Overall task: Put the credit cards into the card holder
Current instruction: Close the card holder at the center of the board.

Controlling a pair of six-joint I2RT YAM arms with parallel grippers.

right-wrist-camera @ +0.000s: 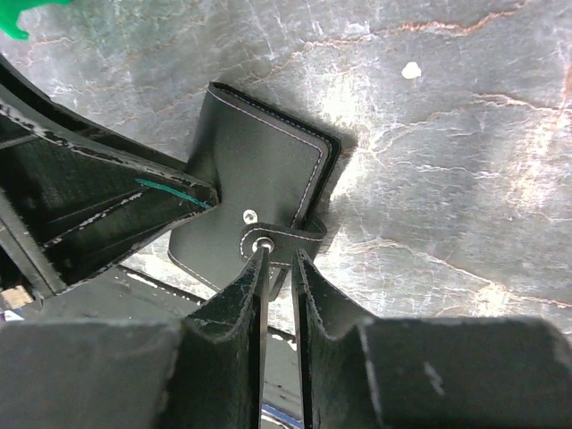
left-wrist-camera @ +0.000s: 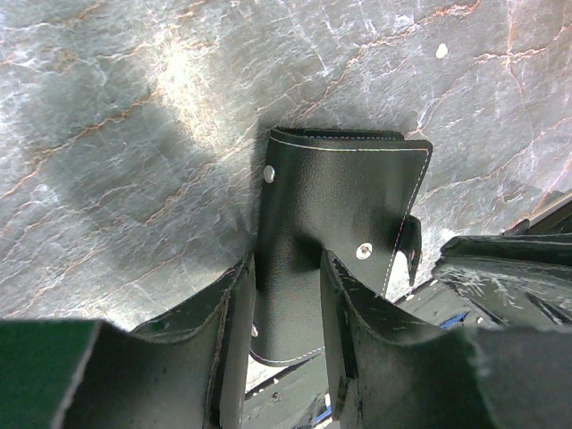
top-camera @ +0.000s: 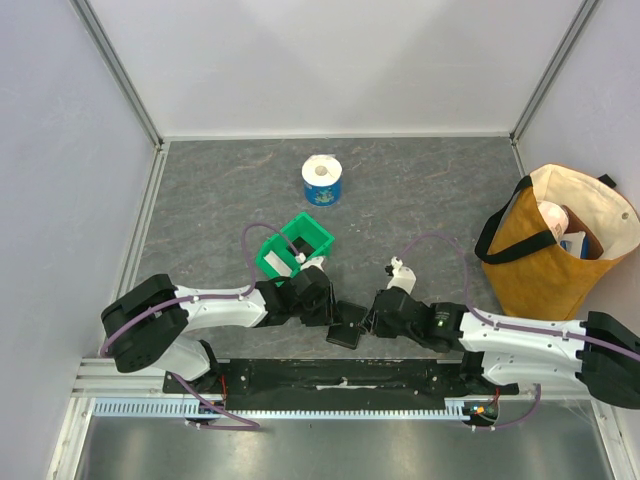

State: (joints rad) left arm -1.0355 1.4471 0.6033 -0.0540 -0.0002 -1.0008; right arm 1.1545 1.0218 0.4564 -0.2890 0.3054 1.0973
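Between the two arms, close to the near edge of the grey marbled worktop (top-camera: 420,200), sits the small black stitched folding card holder (top-camera: 347,326), closed, with both end effectors at it from opposite sides. The left end effector (left-wrist-camera: 288,308) reaches in from the left and straddles the holder's body; its fingers stand partly apart with the black cover filling the gap, not yet closed on the holder. The right end effector (right-wrist-camera: 279,268) comes from the right with its fingers almost together, near but not yet holding the short snap tab (right-wrist-camera: 299,239) that wraps round the holder's edge.

That tab is what the next move seems to turn on. It sits on the side facing the right arm, directly at that arm's fingertips, while the holder's body runs away from it toward the left arm. Pulling the tab back toward the right while the left arm braces should pop the snap.

No credit cards can be made out in any view. A green plastic bin (top-camera: 270,262) stands just behind the left end effector.
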